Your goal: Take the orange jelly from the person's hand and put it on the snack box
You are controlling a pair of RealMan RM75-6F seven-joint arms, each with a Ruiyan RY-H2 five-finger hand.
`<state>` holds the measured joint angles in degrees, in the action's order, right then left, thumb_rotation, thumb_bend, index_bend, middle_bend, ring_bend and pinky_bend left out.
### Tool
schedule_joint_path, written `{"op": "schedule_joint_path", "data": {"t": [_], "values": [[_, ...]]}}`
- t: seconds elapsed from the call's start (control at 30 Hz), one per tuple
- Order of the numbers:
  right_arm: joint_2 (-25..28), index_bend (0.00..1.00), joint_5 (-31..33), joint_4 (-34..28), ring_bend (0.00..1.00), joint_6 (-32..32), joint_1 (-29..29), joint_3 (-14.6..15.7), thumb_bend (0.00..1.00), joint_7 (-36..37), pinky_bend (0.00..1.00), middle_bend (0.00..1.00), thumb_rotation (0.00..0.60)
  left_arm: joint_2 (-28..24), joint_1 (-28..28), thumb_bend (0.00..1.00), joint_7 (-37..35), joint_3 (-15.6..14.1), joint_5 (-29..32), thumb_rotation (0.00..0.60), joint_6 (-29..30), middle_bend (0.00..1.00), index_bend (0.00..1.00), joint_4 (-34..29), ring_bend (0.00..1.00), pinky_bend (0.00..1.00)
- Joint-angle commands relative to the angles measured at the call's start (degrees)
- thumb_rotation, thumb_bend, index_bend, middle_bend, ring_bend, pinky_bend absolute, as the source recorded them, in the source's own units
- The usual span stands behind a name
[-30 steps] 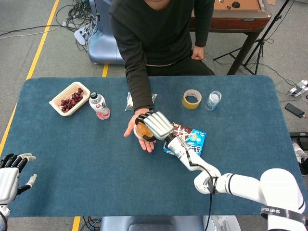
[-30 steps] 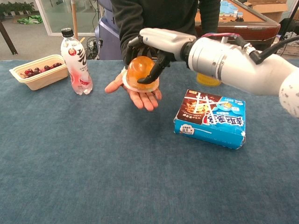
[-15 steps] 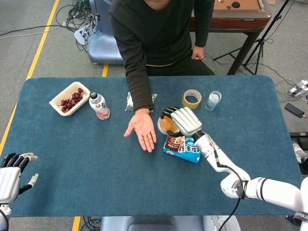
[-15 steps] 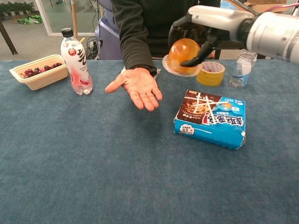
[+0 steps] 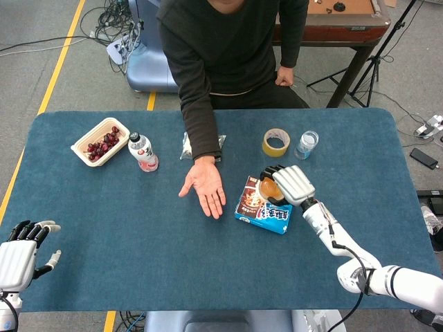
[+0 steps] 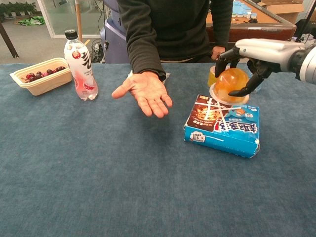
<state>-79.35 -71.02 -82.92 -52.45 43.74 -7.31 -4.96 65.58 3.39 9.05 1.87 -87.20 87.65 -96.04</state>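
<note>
Since a second ago the right hand [image 6: 247, 64] has lifted the orange jelly [image 6: 230, 83] off the person's hand [image 6: 146, 92] and swung it across to the snack box [image 6: 223, 126]. That palm is held bare and upturned above the bench [image 6: 98, 173]. The fingers [image 6: 244, 90] curl around the jelly's dome from above, and its flat rim looks to be at or just over the far edge of the box top, though I can't tell whether it is touching. From overhead the right hand [image 5: 291, 185] covers only part of the jelly [image 5: 268, 189], which sits over the far right part of the box [image 5: 259, 205].

To finish well, I'd bring the cup a touch nearer the middle of the lid so the rim has cardboard under all of it, keep it level, let it bear its own weight, then open the fingers gently and lift straight up. A sideways exit could drag it off the edge.

Down at the near corner the left hand [image 5: 21, 243] rests apart, fingers loosely spread, holding nothing.
</note>
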Motion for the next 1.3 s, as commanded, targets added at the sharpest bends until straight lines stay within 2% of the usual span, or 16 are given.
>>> {"op": "schedule_joint_path", "data": {"t": [0.03, 0.17, 0.23, 0.33, 0.4, 0.5, 0.6, 0.83, 1.03, 1.3], "values": [[-2.31, 0.76, -1.06, 3.37, 0.50, 1.38, -0.50, 1.39, 0.49, 1.51, 0.79, 0.55, 0.600, 0.01, 0.01, 0.30, -0.01, 0.00, 0.01, 0.600, -0.02, 0.28, 0.34, 0.01, 0.23, 0.13], [-4.27, 0.75, -1.88, 6.30, 0.46, 2.49, -0.71, 1.81, 0.48, 3.94, 0.77, 0.50, 0.600, -0.11, -0.03, 0.30, 0.03, -0.01, -0.08, 0.600, 0.12, 0.28, 0.34, -0.09, 0.23, 0.13], [-4.39, 0.69, -2.21, 6.78, 0.43, 3.02, -0.72, 1.81, 0.47, 5.07, 0.73, 0.45, 0.600, -0.16, -0.07, 0.30, 0.00, 0.01, -0.06, 0.600, 0.18, 0.28, 0.34, -0.08, 0.23, 0.13], [-3.97, 0.43, -2.87, 6.81, 0.33, 4.09, -0.57, 1.99, 0.46, 6.13, 0.63, 0.35, 0.600, -0.13, -0.03, 0.30, -0.05, 0.04, 0.26, 0.600, -0.08, 0.28, 0.34, 0.06, 0.23, 0.13], [-3.44, 0.22, -3.33, 6.38, 0.24, 4.67, -0.44, 1.95, 0.46, 6.98, 0.55, 0.26, 0.600, -0.01, 0.04, 0.30, -0.10, 0.02, 0.34, 0.600, -0.26, 0.28, 0.34, 0.17, 0.23, 0.13], [-2.71, 0.07, -4.22, 5.75, 0.18, 4.48, -0.50, 1.87, 0.46, 7.49, 0.48, 0.18, 0.600, 0.13, 0.10, 0.30, -0.15, -0.02, 0.25, 0.600, -0.35, 0.28, 0.34, 0.28, 0.23, 0.13], [-1.70, 0.02, -4.72, 4.65, 0.15, 3.86, -0.81, 1.70, 0.46, 7.60, 0.45, 0.14, 0.600, 0.15, 0.12, 0.30, -0.19, 0.01, 0.35, 0.600, -0.42, 0.28, 0.34, 0.38, 0.23, 0.13], [3.26, 0.00, -5.52, -0.60, 0.14, 0.33, -2.87, 1.35, 0.46, 6.39, 0.44, 0.12, 0.600, 0.06, 0.17, 0.30, -0.46, 0.19, 0.48, 0.600, -0.33, 0.28, 0.34, 0.51, 0.23, 0.13], [9.84, 0.00, -7.22, -7.27, 0.14, -8.21, -7.85, 1.94, 0.46, 1.74, 0.43, 0.15, 0.600, 0.03, 0.26, 0.30, -0.64, 0.34, 0.71, 0.600, -0.44, 0.28, 0.34, 0.70, 0.23, 0.13], [18.40, 0.03, -7.76, -14.38, 0.14, -18.33, -16.87, 4.89, 0.46, -3.46, 0.42, 0.19, 0.600, 0.56, 0.42, 0.30, -0.87, 0.60, 0.80, 0.600, -0.33, 0.28, 0.34, 1.37, 0.23, 0.13]]}}
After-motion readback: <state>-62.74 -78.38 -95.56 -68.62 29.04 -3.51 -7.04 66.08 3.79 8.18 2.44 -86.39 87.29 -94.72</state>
